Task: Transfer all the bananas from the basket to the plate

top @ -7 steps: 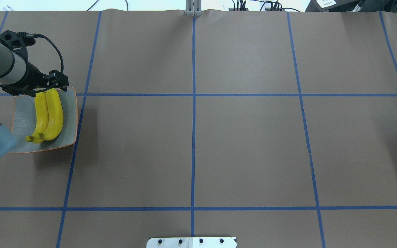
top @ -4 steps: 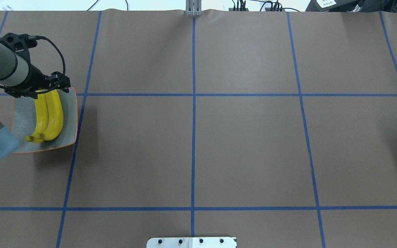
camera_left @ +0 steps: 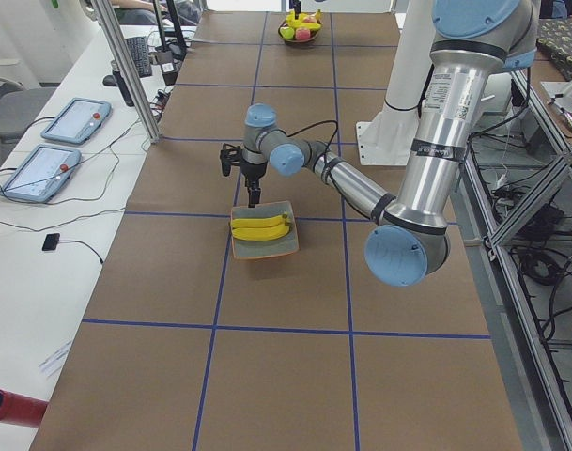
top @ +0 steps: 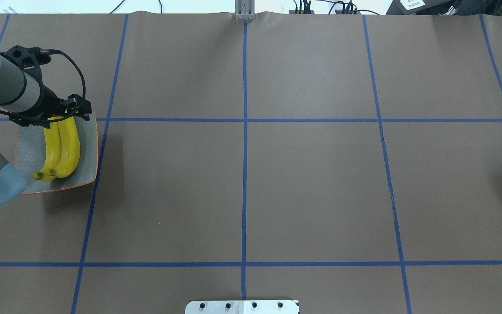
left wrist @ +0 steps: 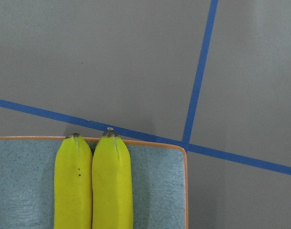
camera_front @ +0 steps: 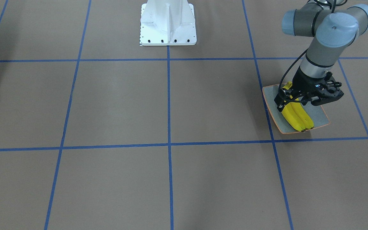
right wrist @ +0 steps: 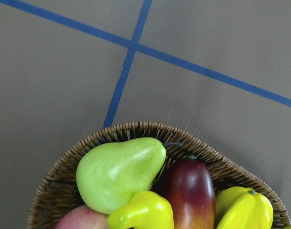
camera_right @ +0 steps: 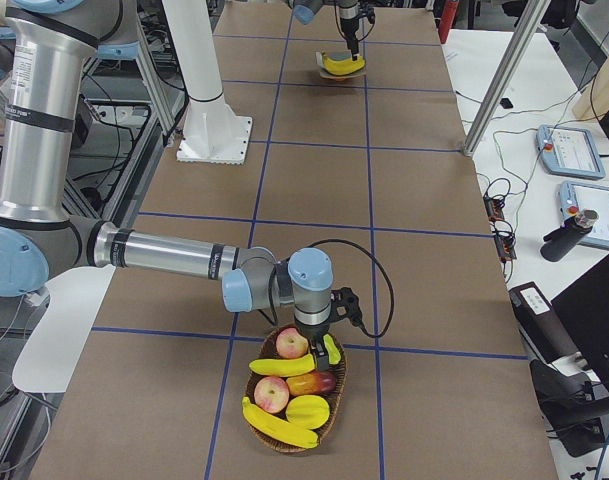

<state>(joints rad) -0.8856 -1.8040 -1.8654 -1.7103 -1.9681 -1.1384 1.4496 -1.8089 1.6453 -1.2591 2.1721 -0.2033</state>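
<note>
Two bananas [top: 61, 148], deep yellow and gently curved, are seen lying side by side and touching along their length on the plate [top: 86, 152]. The plate is a squarish grey-blue dish with a thin orange rim, set on the table [top: 312, 183] at about 9 o'clock in the overhead view. The fruit is laid from 12 to 6 o'clock across the plate, and in the left wrist view its blunt dark tips are shown just inside the rim. The left gripper [top: 55, 117] is held over that 12 o'clock end of the plate and pointed straight down, with the forearm brought in from 9 o'clock. Its jaws are spread wide and nothing is grasped between them. Far over at 3 o'clock, a wicker basket [camera_right: 340, 392] is shown in the right side view. Two more bananas [camera_right: 280, 366] are found in it among other fruit, one across the middle and one along the near rim. The right arm is stretched low over the table with its wrist turned down, so that the right gripper [camera_right: 313, 336] is placed just above the basket's far rim. Whether its jaws are parted or closed cannot be told.
</note>
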